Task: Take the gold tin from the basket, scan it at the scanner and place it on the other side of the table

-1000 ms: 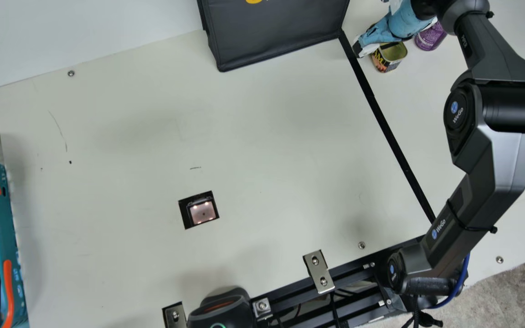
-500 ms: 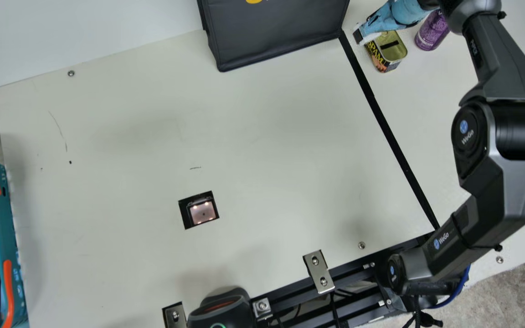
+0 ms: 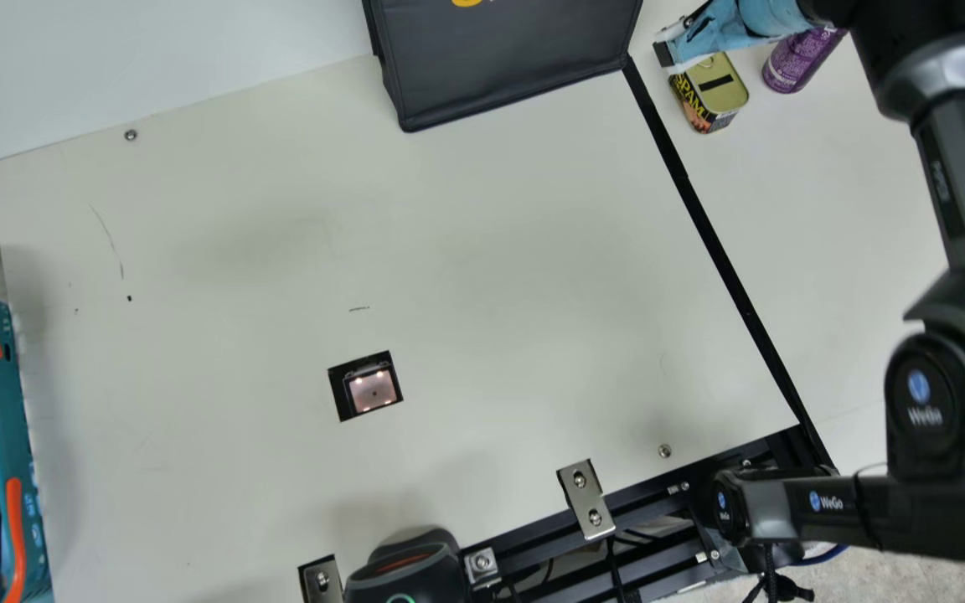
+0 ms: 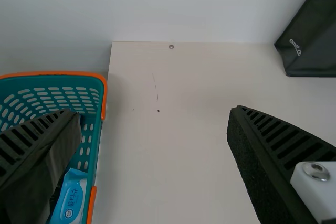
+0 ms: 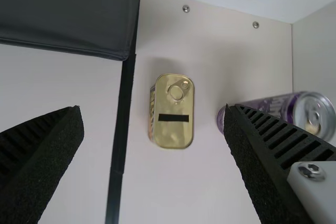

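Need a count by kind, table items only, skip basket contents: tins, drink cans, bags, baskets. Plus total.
Gold tin: 1
Purple drink can: 1
Black bag: 1
Teal basket: 1
Total: 4

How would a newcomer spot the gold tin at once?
Find the big black bag at the main view's top; a black strip runs down from its right corner. Just right of that strip stands the gold tin. Its lid is a rounded rectangle with a ring pull and short black bar, unlike the round purple can beside it.
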`<action>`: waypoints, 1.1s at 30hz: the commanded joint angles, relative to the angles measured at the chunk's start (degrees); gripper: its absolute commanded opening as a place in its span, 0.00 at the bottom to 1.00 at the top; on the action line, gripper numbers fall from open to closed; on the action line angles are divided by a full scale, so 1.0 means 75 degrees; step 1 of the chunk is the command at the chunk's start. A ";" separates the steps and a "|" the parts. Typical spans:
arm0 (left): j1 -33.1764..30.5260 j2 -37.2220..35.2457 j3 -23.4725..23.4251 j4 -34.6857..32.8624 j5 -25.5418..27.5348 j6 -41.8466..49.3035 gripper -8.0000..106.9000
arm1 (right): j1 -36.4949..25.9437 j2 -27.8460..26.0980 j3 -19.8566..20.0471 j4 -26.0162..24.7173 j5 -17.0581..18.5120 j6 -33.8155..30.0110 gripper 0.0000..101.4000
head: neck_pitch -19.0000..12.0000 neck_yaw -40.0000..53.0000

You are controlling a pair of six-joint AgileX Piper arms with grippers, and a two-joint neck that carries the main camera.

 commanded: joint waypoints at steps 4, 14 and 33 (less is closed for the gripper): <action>0.0000 0.0000 0.0000 0.0000 0.0000 0.0000 0.85 | 0.0192 -0.1512 0.0605 0.0018 0.0203 0.0453 0.94 | -0.0221 -0.0018; 0.0000 0.0000 0.0000 0.0000 0.0000 0.0000 0.85 | 0.0733 -0.3004 0.1482 0.0015 0.0656 0.1155 0.94 | -0.0221 -0.0018; 0.0476 -0.0403 -0.0369 0.0099 0.1276 0.0386 0.85 | 0.1966 -0.5858 0.1821 0.0090 0.2417 0.2816 0.94 | -0.0221 0.2649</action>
